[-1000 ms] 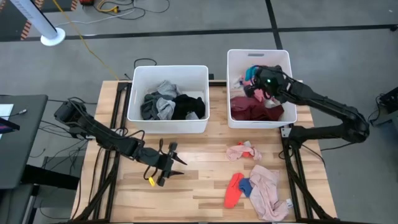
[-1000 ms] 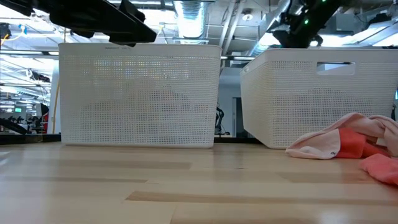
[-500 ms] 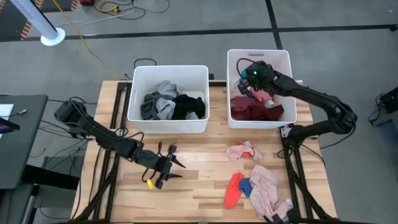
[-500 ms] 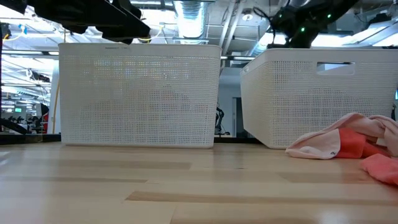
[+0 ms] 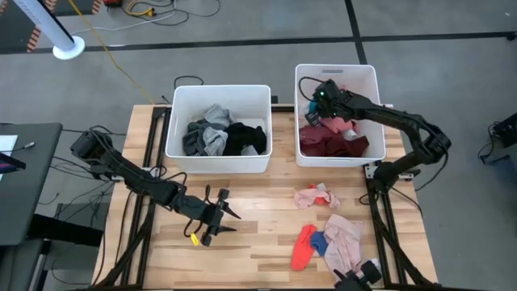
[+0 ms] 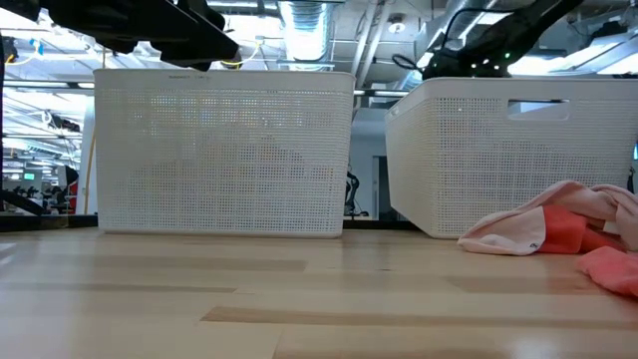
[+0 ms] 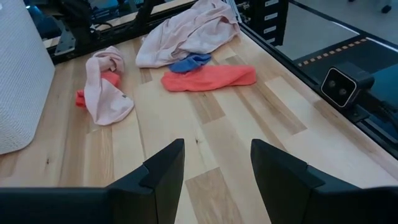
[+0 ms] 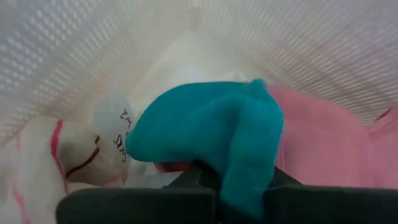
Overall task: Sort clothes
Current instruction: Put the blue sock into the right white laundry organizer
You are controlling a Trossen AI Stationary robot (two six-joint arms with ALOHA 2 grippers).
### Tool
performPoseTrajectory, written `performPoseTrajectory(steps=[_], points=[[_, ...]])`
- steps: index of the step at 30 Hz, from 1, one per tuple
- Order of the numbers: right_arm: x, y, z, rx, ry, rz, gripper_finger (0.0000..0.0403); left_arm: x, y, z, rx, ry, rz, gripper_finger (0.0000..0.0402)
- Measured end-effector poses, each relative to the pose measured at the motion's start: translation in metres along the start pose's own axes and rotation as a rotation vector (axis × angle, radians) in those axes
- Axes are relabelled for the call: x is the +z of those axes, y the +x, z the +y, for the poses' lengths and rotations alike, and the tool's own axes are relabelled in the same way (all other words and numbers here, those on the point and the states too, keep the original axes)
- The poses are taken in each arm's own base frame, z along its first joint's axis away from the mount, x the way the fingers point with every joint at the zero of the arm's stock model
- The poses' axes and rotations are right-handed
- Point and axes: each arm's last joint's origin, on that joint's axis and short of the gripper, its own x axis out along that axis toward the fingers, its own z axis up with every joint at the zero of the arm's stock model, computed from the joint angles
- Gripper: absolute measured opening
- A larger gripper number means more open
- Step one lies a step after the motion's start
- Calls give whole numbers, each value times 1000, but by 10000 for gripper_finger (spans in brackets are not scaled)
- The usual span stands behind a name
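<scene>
We note the right gripper (image 5: 317, 99) inside the right bin (image 5: 367, 74), near that bin's far left corner. In the right wrist view its fingers are clenched on a teal garment (image 8: 211, 140), which drapes over the fingertips; pink fabric (image 8: 323, 143) and a white piece with pink stripes (image 8: 37, 162) lie just behind it against the bin's perforated wall. From above we also see a maroon garment (image 5: 327, 144) filling the near half of the right bin.

The left gripper (image 5: 216, 215) hovers over the surface (image 5: 258, 194) near its front left part, below the left bin (image 5: 218, 89). In the left wrist view its two dark fingers (image 7: 163, 171) stand apart with bare wood between them, holding nothing.

The left bin holds grey clothes (image 5: 206, 136) on its left side and a black garment (image 5: 246, 137) on its right side, touching each other.

Loose clothes remain on the surface toward its right edge. A small pink garment (image 5: 317, 196) with an orange patch lies in front of the right bin. Nearer the front right corner we see an orange-red garment (image 5: 303, 246), a blue garment (image 5: 318, 242) just beside it, and a larger pale pink garment (image 5: 346, 246) touching the blue one. The low view shows the pale pink and orange fabric (image 6: 558, 231) resting on the wood at the right, in front of the right bin's mesh wall.
</scene>
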Motion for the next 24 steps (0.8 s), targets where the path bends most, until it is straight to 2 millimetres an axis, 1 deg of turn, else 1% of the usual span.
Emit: performPoseTrajectory(steps=[3,7,13,16,21,24], points=[[-1,5,1,0,-4,17,46,0,0,0,0,0,0,178],[-2,7,2,1,-7,26,49,0,0,0,0,-3,2,178],[-3,8,2,86,14,41,62,-1,0,0,-1,-1,7,178],[-5,8,2,115,16,67,84,-1,0,0,-1,-1,7,178],[-8,8,2,118,17,96,141,-1,0,0,-1,-6,7,178],[-7,1,2,128,19,76,174,-1,0,0,-1,-6,7,178]])
